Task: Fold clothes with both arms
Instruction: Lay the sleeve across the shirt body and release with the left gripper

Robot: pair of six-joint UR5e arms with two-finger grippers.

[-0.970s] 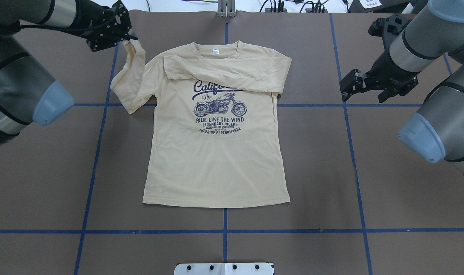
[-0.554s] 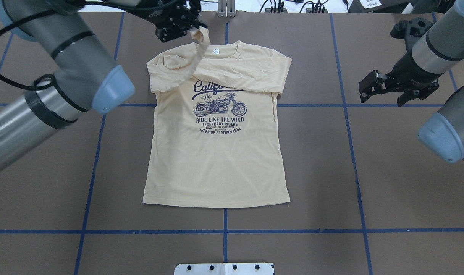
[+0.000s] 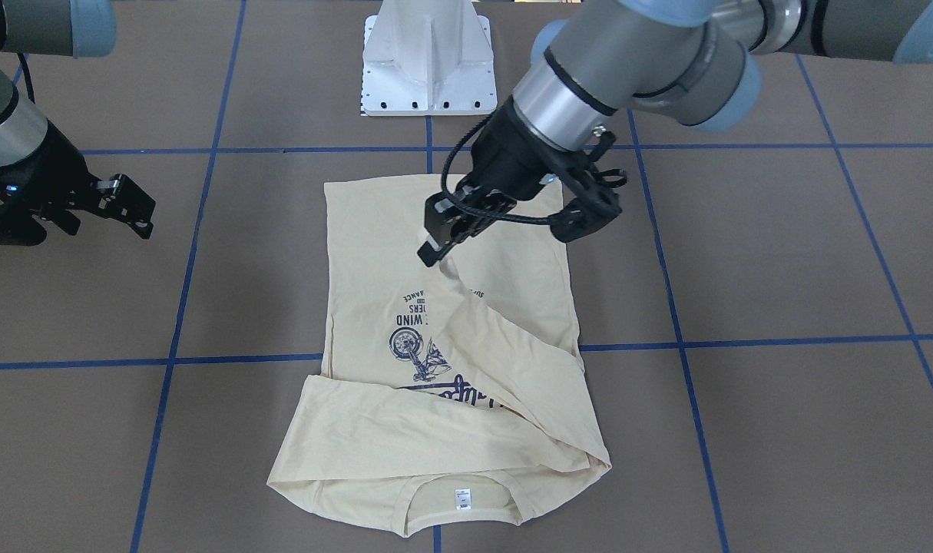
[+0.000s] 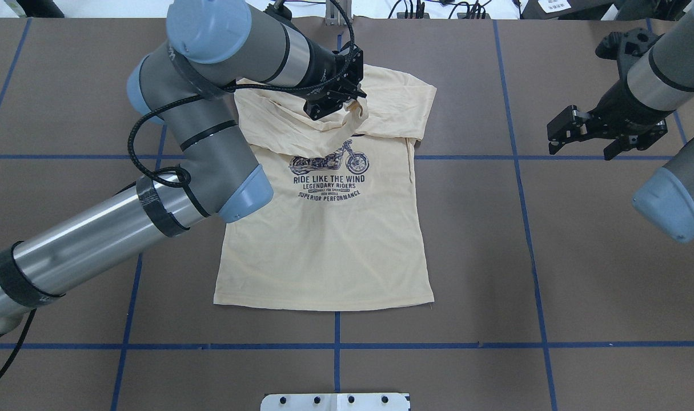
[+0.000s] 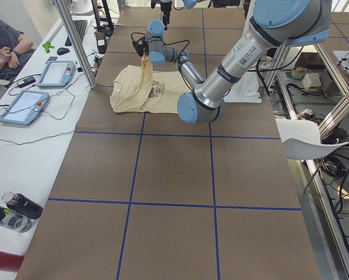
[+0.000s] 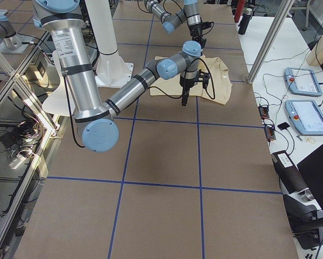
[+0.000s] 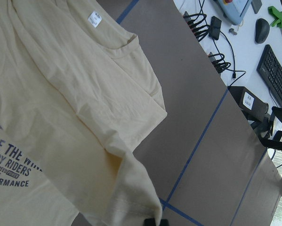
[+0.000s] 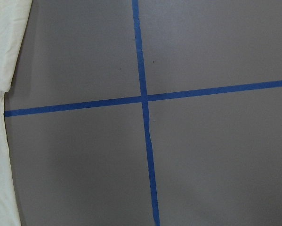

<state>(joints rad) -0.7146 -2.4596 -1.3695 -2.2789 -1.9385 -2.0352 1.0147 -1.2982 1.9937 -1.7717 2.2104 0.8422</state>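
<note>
The cream-yellow T-shirt [image 4: 324,245] lies flat, print up, in the middle of the table; it also shows in the front view [image 3: 374,230]. Its one sleeve [image 4: 381,114] is folded across the chest. My left gripper [image 4: 351,106] is shut on the cuff of the other sleeve [image 4: 289,131]. It holds the cuff a little above the chest, and the sleeve drapes over the "California" word. In the front view the left gripper [image 3: 433,252] hangs over the print. My right gripper [image 4: 557,136] is open and empty, clear of the shirt's side. The neck label [image 3: 461,498] shows.
The white pedestal base [image 3: 428,61] stands at the robot's side of the table. Blue tape lines [image 4: 529,228] cross the brown table surface. Tablets [image 5: 55,73] and bottles [image 5: 14,210] lie on the white bench beyond the far edge.
My left gripper has carried the sleeve cuff from outside the shirt's shoulder across the collar and onto the chest. My right gripper has drawn a little farther from the shirt.
</note>
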